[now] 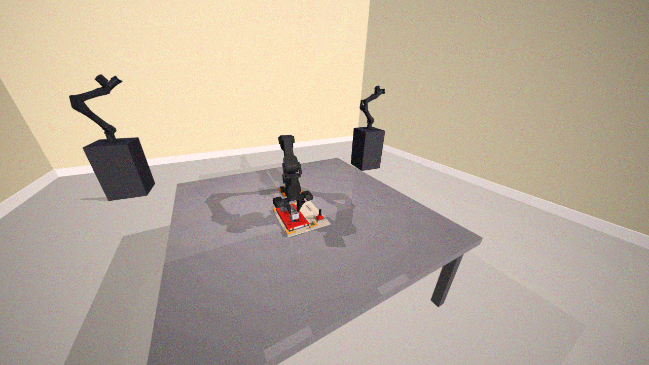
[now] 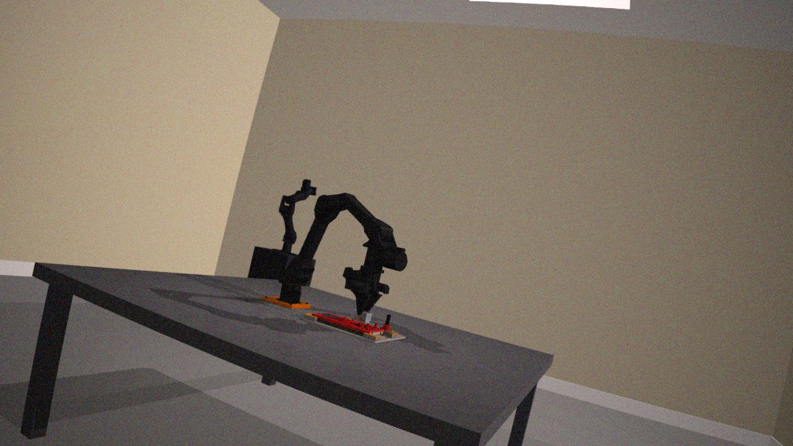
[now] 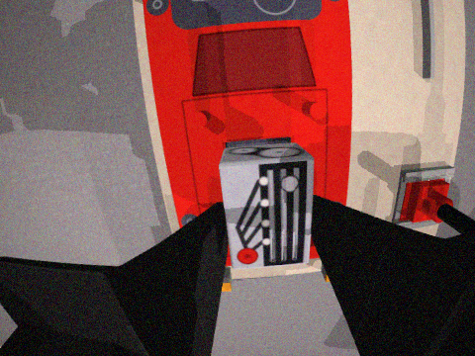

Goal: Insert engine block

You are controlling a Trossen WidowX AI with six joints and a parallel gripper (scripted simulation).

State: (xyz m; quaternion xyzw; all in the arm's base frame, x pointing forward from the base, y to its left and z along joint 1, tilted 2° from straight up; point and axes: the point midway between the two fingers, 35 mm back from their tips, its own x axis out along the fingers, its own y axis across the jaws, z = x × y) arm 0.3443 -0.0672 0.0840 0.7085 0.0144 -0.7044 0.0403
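Note:
My gripper [image 1: 294, 211] [image 2: 363, 313] [image 3: 267, 209] is shut on the engine block, one finger on each side. The block [image 1: 294, 217] [image 2: 367, 318] [image 3: 269, 215] is grey-white, with black stripes and a red disc on one face and two dark rings on the next. It is held upright over the front half of the red car body [image 1: 298, 225] [image 2: 338, 321] [image 3: 168, 99]. A dark strip of the opening [image 3: 247, 142] shows just beyond the block in the wrist view. The block hides the rest, and I cannot see the rib or tell whether the lower end is inside.
The car lies on a cream board [image 3: 376, 99] with orange corner pieces. A red shifter part [image 1: 320, 217] [image 3: 415, 200] with a black lever [image 2: 388, 319] [image 3: 457, 220] stands close right of the gripper. A dark slot [image 3: 426, 40] lies farther back. Two other arms stand on black pedestals [image 1: 122, 170] [image 1: 368, 149].

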